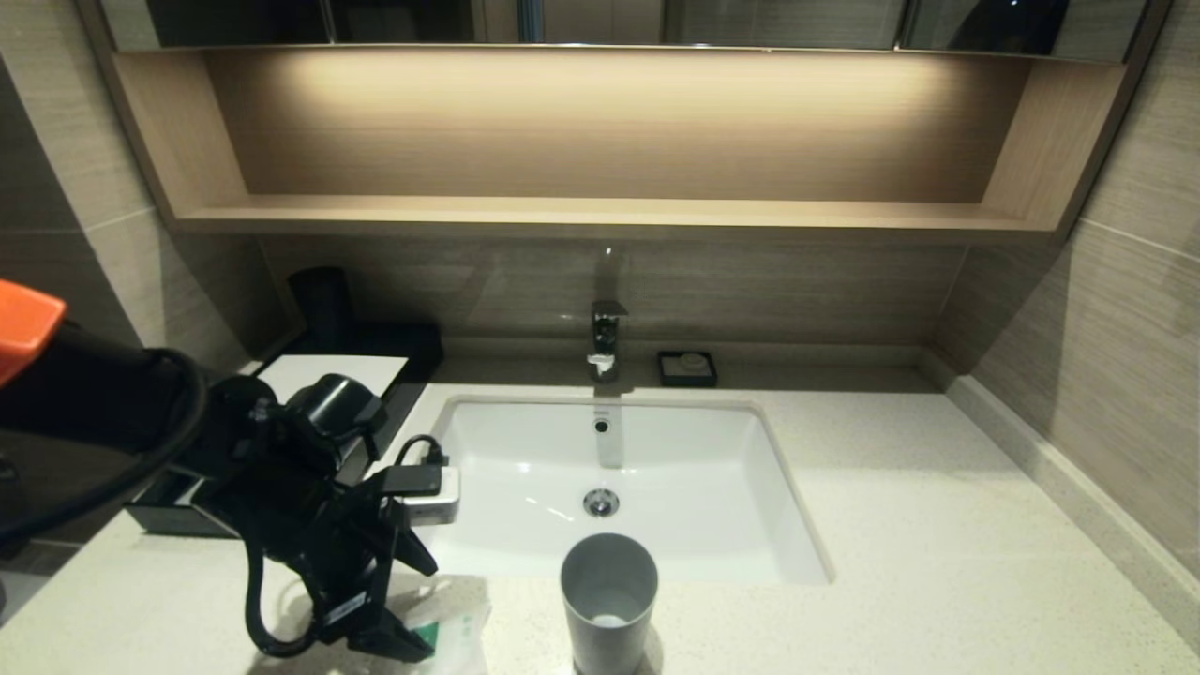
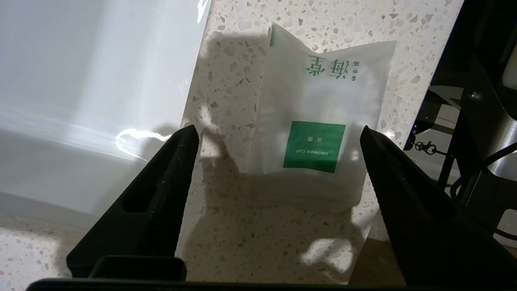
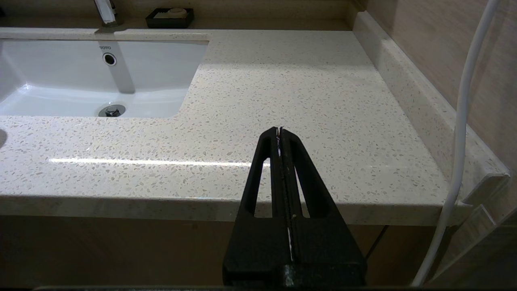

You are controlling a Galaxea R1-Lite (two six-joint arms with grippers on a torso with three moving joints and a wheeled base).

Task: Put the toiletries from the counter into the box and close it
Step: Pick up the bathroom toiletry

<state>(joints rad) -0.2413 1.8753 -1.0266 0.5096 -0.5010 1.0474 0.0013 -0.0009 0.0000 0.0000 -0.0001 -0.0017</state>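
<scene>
One squarish translucent packet (image 2: 319,101) with a green "SHOWER CAP" label lies flat on the speckled counter (image 1: 937,525), between the sink and the front edge. In the head view this packet (image 1: 459,633) peeks out beside my left arm. My left gripper (image 2: 278,131) hangs just above it, open wide, one finger on either side of the packet and nothing held. The black box (image 1: 412,352) with its white top panel (image 1: 328,375) stands at the back left, its front hidden by my arm. My right gripper (image 3: 279,130) is shut and empty, near the counter's front right edge.
A grey cup (image 1: 607,600) stands at the front edge, right of the packet. The white sink (image 1: 675,469) lies in the middle, with the faucet (image 1: 605,337) and a black soap dish (image 1: 687,367) behind it. A dark cup (image 1: 323,305) stands behind the box.
</scene>
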